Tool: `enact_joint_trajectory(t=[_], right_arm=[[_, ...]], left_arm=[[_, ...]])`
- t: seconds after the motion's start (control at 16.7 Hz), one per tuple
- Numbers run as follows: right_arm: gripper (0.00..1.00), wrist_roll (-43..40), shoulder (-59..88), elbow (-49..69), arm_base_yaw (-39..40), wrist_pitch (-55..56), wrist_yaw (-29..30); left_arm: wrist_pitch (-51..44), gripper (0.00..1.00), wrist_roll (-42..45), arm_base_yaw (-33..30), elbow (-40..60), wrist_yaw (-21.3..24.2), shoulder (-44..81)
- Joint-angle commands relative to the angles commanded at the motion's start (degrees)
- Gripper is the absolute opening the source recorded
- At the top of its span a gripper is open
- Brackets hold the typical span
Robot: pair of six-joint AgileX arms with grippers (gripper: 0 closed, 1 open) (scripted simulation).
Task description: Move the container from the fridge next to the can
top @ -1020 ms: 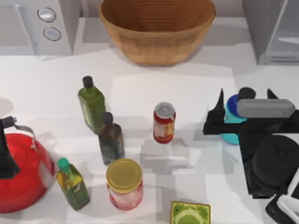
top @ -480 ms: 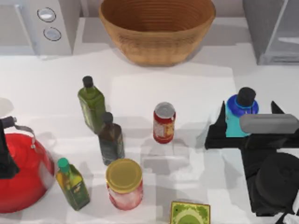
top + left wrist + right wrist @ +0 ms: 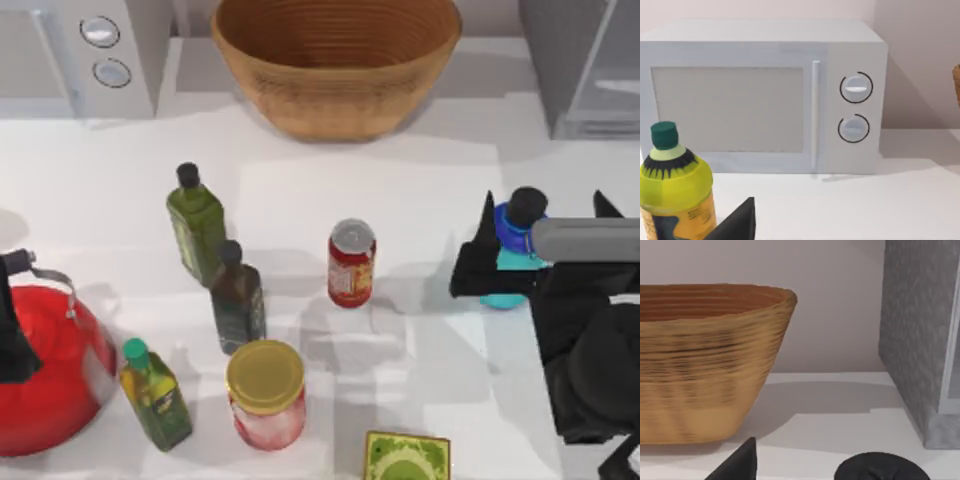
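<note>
The right hand (image 3: pixel 545 225) is at about 3 o'clock on the tabletop (image 3: pixel 420 190), and its two black fingers (image 3: pixel 484 240) are spread, one on each side of the container (image 3: pixel 512 250). The pictures do not show whether the fingers press the container, so I cannot tell if it is pinched. The container stands upright with its black cap (image 3: pixel 527 205) on top; this cap is also seen close in the right wrist view (image 3: pixel 879 467).

The can (image 3: pixel 351 263) stands near the middle of the tabletop, at 9 o'clock from the container and well apart from it, with bare tabletop between them. The fridge (image 3: pixel 585 65) is at about 1 o'clock, behind the container, and the wicker bowl (image 3: pixel 335 62) is at 12 o'clock.

At 9 o'clock from the can are a green bottle (image 3: pixel 196 230) and a dark bottle (image 3: pixel 238 297). The pink jar with a yellow lid (image 3: pixel 266 393) is at 7 o'clock from the can, and a green box (image 3: pixel 405 458) is at 6 o'clock by the near edge. A red kettle (image 3: pixel 45 370) and a small yellow-green bottle (image 3: pixel 155 395) are at about 8 o'clock.

The left hand (image 3: pixel 737 225) is near the yellow-green bottle and faces the white microwave (image 3: pixel 765 95); I cannot tell whether it is spread.
</note>
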Motion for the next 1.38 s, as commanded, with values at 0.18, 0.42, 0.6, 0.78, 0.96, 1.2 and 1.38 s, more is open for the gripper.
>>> enact_joint_trajectory(t=[0.18,0.42,0.6,0.78,0.96,1.2,1.38], right_arm=[[1.0,0.0,-12.0,-1.3,-3.6,-9.2,-4.4],[1.0,0.0,-33.0,-4.4,-10.6,-26.5,-12.1],[1.0,0.0,-50.6,-7.3,-17.0,-41.5,-18.5],[1.0,-0.2,-68.3,-10.3,-23.8,-56.7,-25.0],[1.0,-0.4,-84.3,-13.1,-30.0,-70.7,-31.0],[1.0,-0.7,-100.4,-15.7,-36.3,-85.0,-37.5],[1.0,-0.9,-106.5,-16.7,-39.0,-90.9,-40.3]], left_arm=[[0.0,1.0,0.0,0.0,0.0,0.0,0.0],[0.0,1.0,0.0,0.0,0.0,0.0,0.0],[0.0,1.0,0.0,0.0,0.0,0.0,0.0],[0.0,1.0,0.0,0.0,0.0,0.0,0.0],[0.0,1.0,0.0,0.0,0.0,0.0,0.0],[0.0,1.0,0.0,0.0,0.0,0.0,0.0],[0.0,1.0,0.0,0.0,0.0,0.0,0.0]])
